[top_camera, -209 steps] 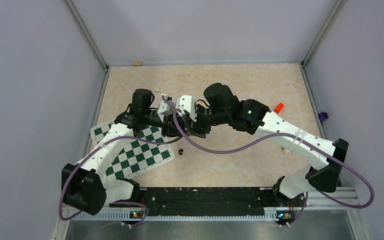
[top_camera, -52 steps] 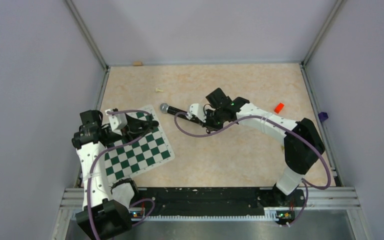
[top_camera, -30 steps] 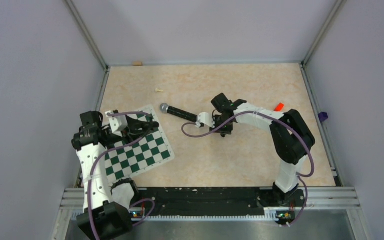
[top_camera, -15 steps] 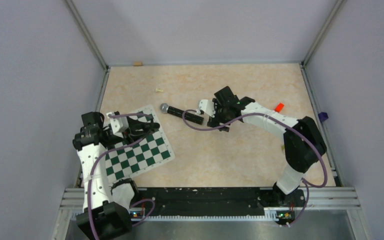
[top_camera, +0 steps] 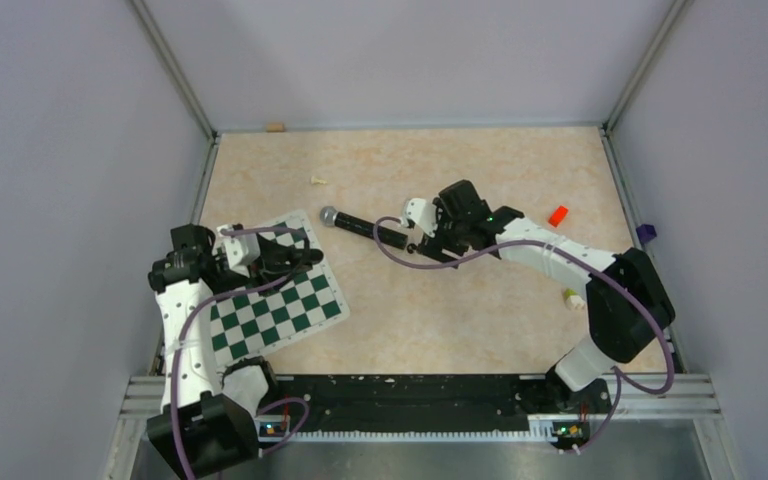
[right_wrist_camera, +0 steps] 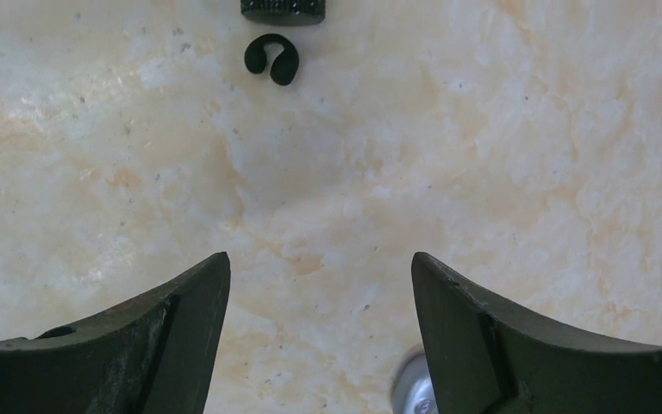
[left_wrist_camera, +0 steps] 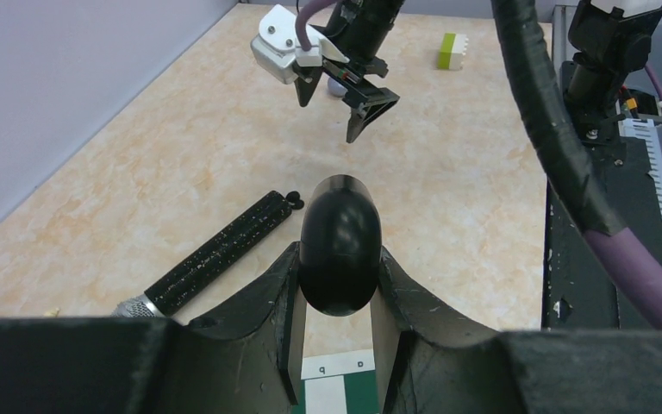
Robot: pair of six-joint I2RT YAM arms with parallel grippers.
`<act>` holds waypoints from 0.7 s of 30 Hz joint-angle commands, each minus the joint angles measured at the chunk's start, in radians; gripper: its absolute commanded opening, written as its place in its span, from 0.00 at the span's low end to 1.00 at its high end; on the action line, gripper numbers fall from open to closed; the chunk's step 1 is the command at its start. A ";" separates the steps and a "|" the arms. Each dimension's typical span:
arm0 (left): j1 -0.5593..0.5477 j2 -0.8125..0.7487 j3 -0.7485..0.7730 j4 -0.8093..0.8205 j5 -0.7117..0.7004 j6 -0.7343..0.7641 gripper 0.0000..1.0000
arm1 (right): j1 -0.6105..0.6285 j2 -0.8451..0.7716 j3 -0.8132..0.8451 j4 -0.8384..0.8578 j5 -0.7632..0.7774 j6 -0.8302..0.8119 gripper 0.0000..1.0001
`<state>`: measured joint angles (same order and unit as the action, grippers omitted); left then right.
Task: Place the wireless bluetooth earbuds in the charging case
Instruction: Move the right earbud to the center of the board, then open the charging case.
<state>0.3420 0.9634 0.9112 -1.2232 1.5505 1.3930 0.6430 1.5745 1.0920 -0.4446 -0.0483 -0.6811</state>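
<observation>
L gripper (left_wrist_camera: 338, 259) is clamped on a glossy black rounded charging case (left_wrist_camera: 340, 228), the case standing up btwn both fingers (left_wrist_camera: 286, 285) and held over the far edge of the green-and-white chessboard mat (top_camera: 280, 310)

R gripper (right_wrist_camera: 319, 267) hangs w/ jaws spread wide and nothing btwn them, pointing down at the beige marble-look tabletop (right_wrist_camera: 483, 155), clear of the surface

Just ahead of the R fingertips lies a tiny black two-lobed piece (right_wrist_camera: 271, 59), curled like a horseshoe, flat on the table. It may be the black earbuds, cannot tell at this size. It sits right beside the butt end of a black speckled microphone w/ a silver mesh head (top_camera: 360, 225), which lies flat, head toward the mat

Further out on the R side: a small red block (top_camera: 558, 214) and a green-and-white brick (top_camera: 570, 297), well apart from both grippers
</observation>
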 commanded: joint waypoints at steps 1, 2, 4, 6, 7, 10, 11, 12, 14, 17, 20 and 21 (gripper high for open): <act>-0.006 0.017 0.034 -0.043 0.130 0.050 0.00 | 0.005 -0.014 0.034 0.144 -0.027 0.105 0.75; -0.006 0.022 0.037 -0.050 0.130 0.055 0.00 | 0.007 0.002 0.036 0.172 -0.030 0.135 0.74; -0.006 0.029 0.043 -0.088 0.131 0.095 0.00 | 0.008 0.038 0.040 0.225 -0.039 0.180 0.71; -0.006 0.034 0.046 -0.123 0.129 0.134 0.00 | 0.007 0.087 0.065 0.251 -0.045 0.226 0.68; -0.006 0.037 0.046 -0.125 0.130 0.137 0.00 | 0.007 0.119 0.086 0.256 -0.038 0.256 0.66; -0.006 0.038 0.045 -0.126 0.131 0.142 0.00 | 0.007 0.217 0.176 0.225 -0.032 0.344 0.62; -0.007 0.037 0.045 -0.128 0.131 0.144 0.00 | 0.007 0.244 0.201 0.211 -0.048 0.363 0.62; -0.006 0.039 0.045 -0.128 0.130 0.144 0.00 | 0.008 0.270 0.217 0.203 -0.058 0.386 0.62; -0.006 0.038 0.043 -0.128 0.131 0.150 0.00 | 0.013 0.294 0.229 0.202 -0.066 0.417 0.63; -0.006 0.038 0.041 -0.131 0.131 0.156 0.00 | 0.033 0.312 0.218 0.218 -0.017 0.422 0.68; -0.006 0.041 0.040 -0.131 0.130 0.160 0.00 | 0.047 0.323 0.208 0.220 -0.004 0.412 0.70; -0.006 0.042 0.040 -0.131 0.129 0.160 0.00 | 0.049 0.326 0.208 0.217 -0.007 0.409 0.71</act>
<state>0.3386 0.9997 0.9211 -1.3380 1.5505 1.5219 0.6651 1.8965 1.2747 -0.2543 -0.0696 -0.3000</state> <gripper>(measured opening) 0.344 0.696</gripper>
